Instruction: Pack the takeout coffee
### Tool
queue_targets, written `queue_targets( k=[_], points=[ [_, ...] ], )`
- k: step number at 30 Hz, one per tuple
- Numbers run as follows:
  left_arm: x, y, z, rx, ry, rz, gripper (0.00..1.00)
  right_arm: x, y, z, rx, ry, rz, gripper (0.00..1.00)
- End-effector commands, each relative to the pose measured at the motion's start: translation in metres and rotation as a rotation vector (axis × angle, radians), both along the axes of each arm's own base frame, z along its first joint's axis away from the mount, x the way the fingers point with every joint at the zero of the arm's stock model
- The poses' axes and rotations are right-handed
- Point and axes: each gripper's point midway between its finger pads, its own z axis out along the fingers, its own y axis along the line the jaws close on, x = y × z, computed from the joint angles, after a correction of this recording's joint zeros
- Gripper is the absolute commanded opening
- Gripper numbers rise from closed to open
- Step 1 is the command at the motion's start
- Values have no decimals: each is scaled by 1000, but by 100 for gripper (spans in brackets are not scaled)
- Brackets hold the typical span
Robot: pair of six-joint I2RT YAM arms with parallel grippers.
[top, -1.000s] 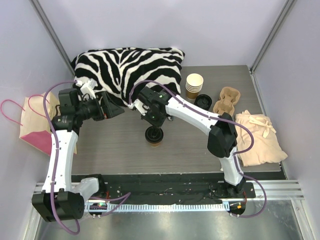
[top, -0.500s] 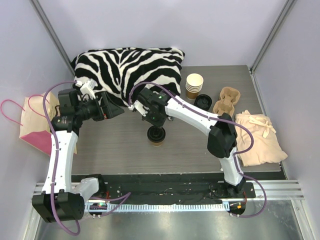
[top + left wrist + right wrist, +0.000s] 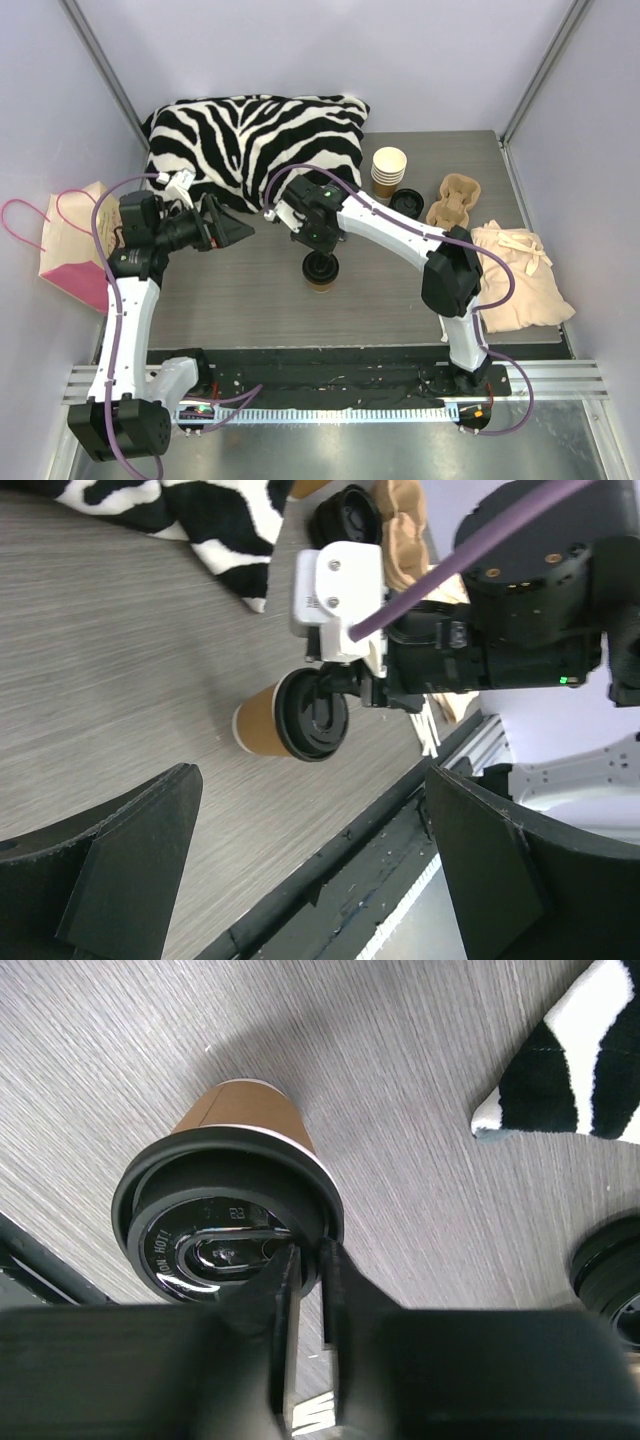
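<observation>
- The takeout coffee (image 3: pixel 321 271) stands upright on the tabletop (image 3: pixel 240 295) near its middle, nearer the arm bases than the other cups.
- Raised lettering on its black lid (image 3: pixel 180 1175) reads "ON-HOT!" along the inner rim, the start of the word hidden. Two small figures beside it look like "83".
- The right hand (image 3: pixel 309 1260) is directly above the cup, at the lid's edge. One finger is inside the rim and the other outside, with only a narrow slit between them. I cannot tell whether they pinch the rim or stand just off it.
- The left hand (image 3: pixel 235 228) hangs well apart to the cup's left, pointed toward it, its fingers spread wide around nothing.
- Farther back on the right are a loose black lid (image 3: pixel 407 202), a stack of paper cups (image 3: pixel 389 170) and a cardboard cup carrier (image 3: pixel 454 200).
- Farthest back lies a zebra-striped cushion (image 3: pixel 255 140).
</observation>
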Motion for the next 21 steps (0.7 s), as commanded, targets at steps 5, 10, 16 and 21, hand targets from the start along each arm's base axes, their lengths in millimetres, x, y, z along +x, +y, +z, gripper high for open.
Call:
queue_targets(
  k=[5, 10, 16, 21],
  points=[
    [3, -6, 19, -54, -72, -48, 100, 3, -4, 22, 37, -22, -8, 41],
    [2, -7, 15, -62, -68, -52, 100, 5, -1, 46, 104, -40, -15, 47],
    [1, -11, 12, -90, -49, -66, 99, 5, -6, 80, 225, -37, -30, 47],
    [2, -13, 9, -116, -42, -82, 95, 0, -10, 108, 415, 45, -88, 43]
  ],
)
